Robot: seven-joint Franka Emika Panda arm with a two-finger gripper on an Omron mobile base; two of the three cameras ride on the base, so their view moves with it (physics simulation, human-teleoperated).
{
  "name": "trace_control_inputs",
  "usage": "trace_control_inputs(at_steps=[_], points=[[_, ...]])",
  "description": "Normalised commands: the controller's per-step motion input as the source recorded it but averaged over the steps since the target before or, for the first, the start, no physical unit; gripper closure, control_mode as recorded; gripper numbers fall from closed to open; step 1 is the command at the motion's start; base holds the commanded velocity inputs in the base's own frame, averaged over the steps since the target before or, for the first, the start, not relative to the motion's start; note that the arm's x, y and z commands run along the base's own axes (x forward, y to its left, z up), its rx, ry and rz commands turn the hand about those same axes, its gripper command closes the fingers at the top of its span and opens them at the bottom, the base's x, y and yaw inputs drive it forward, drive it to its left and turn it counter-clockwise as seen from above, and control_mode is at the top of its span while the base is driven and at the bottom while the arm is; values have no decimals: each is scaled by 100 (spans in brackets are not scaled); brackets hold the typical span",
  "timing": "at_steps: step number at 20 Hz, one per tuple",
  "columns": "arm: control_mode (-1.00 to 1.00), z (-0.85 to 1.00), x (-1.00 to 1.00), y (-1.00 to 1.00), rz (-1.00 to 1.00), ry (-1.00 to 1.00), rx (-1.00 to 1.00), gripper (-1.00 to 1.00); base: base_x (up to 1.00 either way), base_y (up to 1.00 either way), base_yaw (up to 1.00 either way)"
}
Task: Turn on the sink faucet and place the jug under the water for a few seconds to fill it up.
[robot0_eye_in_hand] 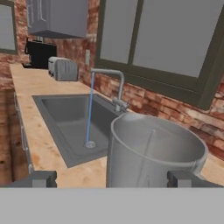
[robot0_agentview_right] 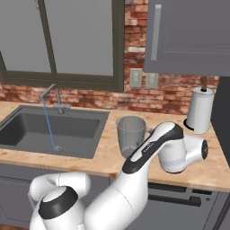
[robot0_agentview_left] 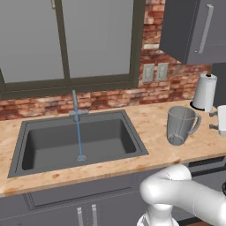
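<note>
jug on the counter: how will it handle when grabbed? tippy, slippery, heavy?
The jug looks empty, so probably light. It tapers toward its base, so a sideways push near the rim may tip it. Its walls look smooth and glassy, likely slippery and rigid, perhaps fragile. The fingers are still short of it, and the loop handle would shift its balance somewhat.

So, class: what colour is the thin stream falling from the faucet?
Blue: the thin vertical water stream, clearest in the left base view.
</note>
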Motion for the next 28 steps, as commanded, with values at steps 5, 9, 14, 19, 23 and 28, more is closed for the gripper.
trace_control_inputs(at_steps=[5,9,14,19,23,28], points=[[-100,0,0,0,0,0,0,-100,0,0,0],[-100,0,0,0,0,2,0,-100,0,0,0],[-100,0,0,0,0,2,0,-100,0,0,0],[-100,-2,0,0,0,0,0,-100,0,0,0],[-100,0,0,-8,0,0,0,-100,0,0,0],[-100,0,2,-6,0,0,0,-100,0,0,0]])
